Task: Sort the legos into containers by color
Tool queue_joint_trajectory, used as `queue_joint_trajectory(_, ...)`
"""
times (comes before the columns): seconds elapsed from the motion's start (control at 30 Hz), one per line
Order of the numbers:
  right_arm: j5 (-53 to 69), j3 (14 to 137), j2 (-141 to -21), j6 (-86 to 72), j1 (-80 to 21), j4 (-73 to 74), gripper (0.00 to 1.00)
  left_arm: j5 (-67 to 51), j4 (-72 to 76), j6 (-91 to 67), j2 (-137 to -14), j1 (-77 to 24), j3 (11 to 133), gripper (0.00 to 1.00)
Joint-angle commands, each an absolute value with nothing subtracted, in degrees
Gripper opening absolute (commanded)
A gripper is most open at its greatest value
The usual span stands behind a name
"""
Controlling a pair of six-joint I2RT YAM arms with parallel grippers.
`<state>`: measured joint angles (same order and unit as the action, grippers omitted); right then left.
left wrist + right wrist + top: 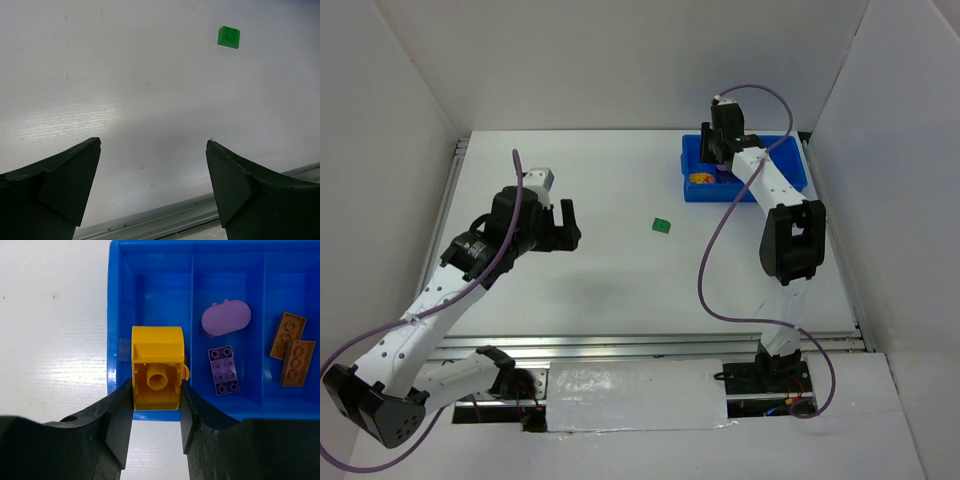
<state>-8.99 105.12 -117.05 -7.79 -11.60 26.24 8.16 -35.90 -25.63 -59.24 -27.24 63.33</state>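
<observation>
Over the blue tray's end compartment, a yellow brick in my grip

Over the near wall of the blue tray (114, 315), my right claw (156, 402) is narrowed onto a yellow brick (156, 357), with one finger pressed against each side. I hold it underside toward my wrist camera, so its hollow and round centre tube show. It hangs over the leftmost compartment as my wrist sees it; whether it touches the floor I cannot tell. The next compartment along holds a rounded lilac piece (226, 318) and a small purple brick (224, 371), lying apart. Two brown bricks (288, 335) lie touching, side by side, in the compartment beyond.

My left claw (153, 145) is spread wide and holds nothing, above the white table (100, 75). A green square brick (228, 37) sits studs up on that table, well ahead of my left fingers and outside the tray.
</observation>
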Motion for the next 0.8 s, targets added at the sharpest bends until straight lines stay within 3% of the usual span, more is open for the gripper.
queue_joint_trajectory(0.0,-9.5,106.4,-118.0,-8.1,-11.7,25.8,0.00,11.7,-34.3,-24.7,-58.6,-27.3,63.5,1.00)
queue_joint_trajectory(0.77,-9.2,108.5,-119.3,-8.7,-11.7,26.5,0.00,10.0,-33.4,-24.3,-59.1,-27.3,63.1,0.99)
